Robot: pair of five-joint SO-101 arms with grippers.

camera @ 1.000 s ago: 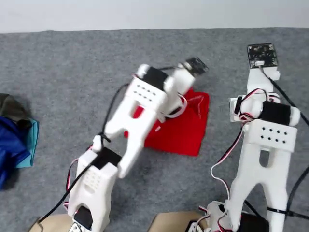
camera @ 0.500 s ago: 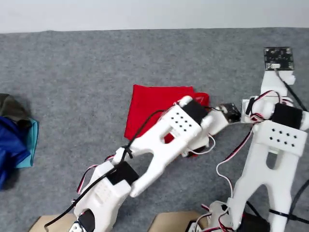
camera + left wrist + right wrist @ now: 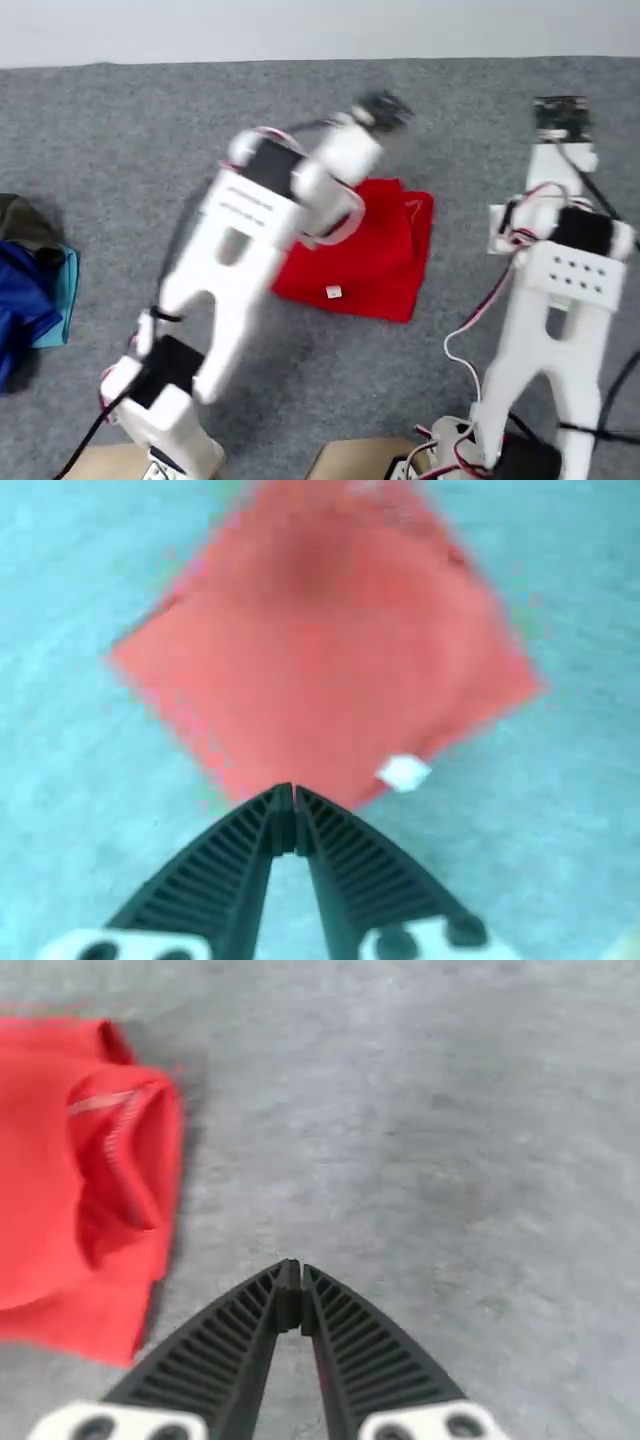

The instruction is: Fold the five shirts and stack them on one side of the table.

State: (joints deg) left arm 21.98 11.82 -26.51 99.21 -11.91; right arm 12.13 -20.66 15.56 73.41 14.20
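A folded red shirt [image 3: 380, 260] lies flat on the grey table, near the middle, with a small white tag [image 3: 333, 292] on its near edge. My left arm [image 3: 250, 230] stretches over the shirt's left part. In the left wrist view my left gripper [image 3: 293, 798] is shut and empty, hanging above the near edge of the red shirt [image 3: 320, 650]. My right gripper [image 3: 293, 1272] is also shut and empty, over bare carpet just to the side of the red shirt's [image 3: 70, 1180] collar end. The right arm [image 3: 555, 290] stands at the table's right.
A pile of shirts [image 3: 25, 290] in blue, teal and dark green sits at the table's left edge. Grey carpet [image 3: 150, 150] covers the table between the pile and the red shirt, and behind it up to the white wall.
The left arm swung from the shirt's right edge back up and to the left, over the shirt's far side. The right arm shifted slightly. The red shirt stays flat.
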